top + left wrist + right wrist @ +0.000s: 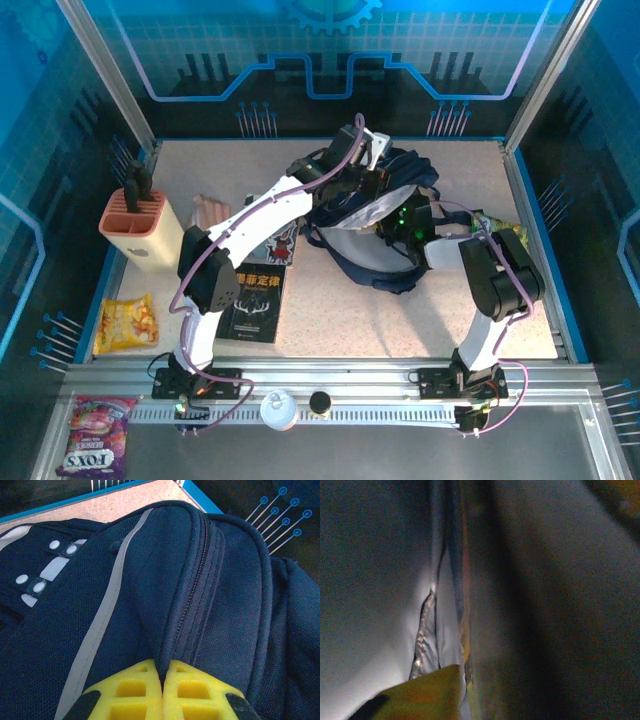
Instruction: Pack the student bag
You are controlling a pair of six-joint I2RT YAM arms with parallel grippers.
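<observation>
Here we see the student bag [375,215] lying on the far half of the tabletop [400,320], a little right of centre. Its mouth gapes toward the near edge and shows a pale grey lining. Navy straps trail out from under it onto the speckled surface.

The left arm reaches across from the near-left corner to the top of the bag. From its wrist camera we look down on the left pincer [163,677]: the two yellow fingers [130,690] are pressed together, with a fold of navy fabric pinched between them just beside the zipper [192,595]. A grey stripe [100,625] runs up the cloth to the left of that fold. Farther left sits a pale patch with white dots [52,567].

The right arm bends in from the near-right corner, and the right pincer [395,225] is pushed into the bag's open mouth. Its wrist camera gives a dim view of lining and dark cloth, with one yellow finger [427,692] low in the picture. We cannot tell whether this pincer is open or closed, or whether it holds anything.

Along the left edge of the tabletop stands a peach-coloured holder [135,225] with black handles sticking up from it. A black book [255,300] with yellow lettering lies under the left arm, toward the near edge. A yellow snack packet [125,325] rests by the near-left corner. On the metal shelf in front of the tabletop lies a purple candy bag [95,435].
</observation>
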